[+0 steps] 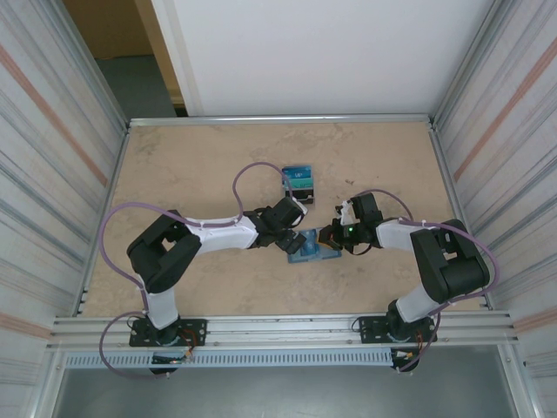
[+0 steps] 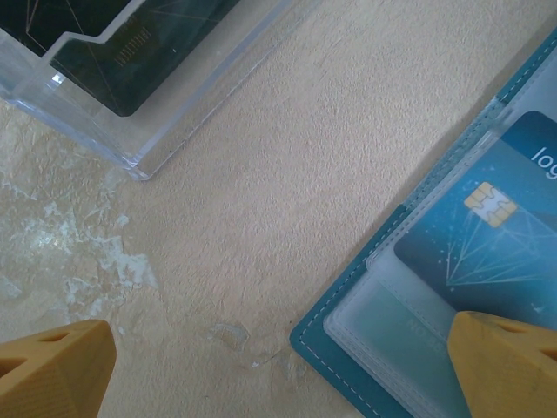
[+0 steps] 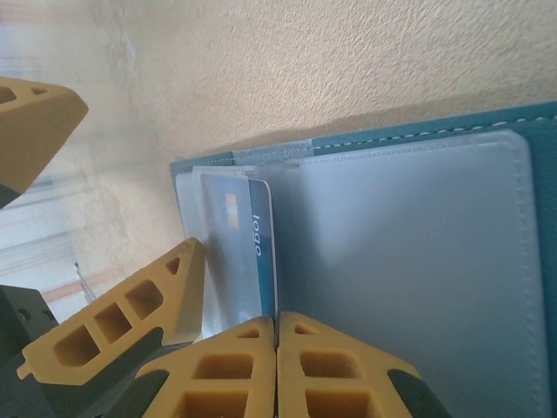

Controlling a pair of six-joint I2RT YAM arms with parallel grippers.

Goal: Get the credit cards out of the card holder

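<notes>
The beige table (image 1: 191, 165) takes most of the top view. The card holder (image 1: 315, 252) lies open just under the centre of the frame, between the two arms. A clear stand (image 1: 298, 183) with dark cards stands a little above it, apart from it. The left gripper (image 2: 278, 366) hangs low with its jaws spread wide, one finger (image 2: 505, 366) over the holder's corner at the lower right. The right gripper (image 3: 277, 348) has its jaws pressed together, pinching the edge of a blue credit card (image 3: 261, 252) that is partly out of its pocket.
</notes>
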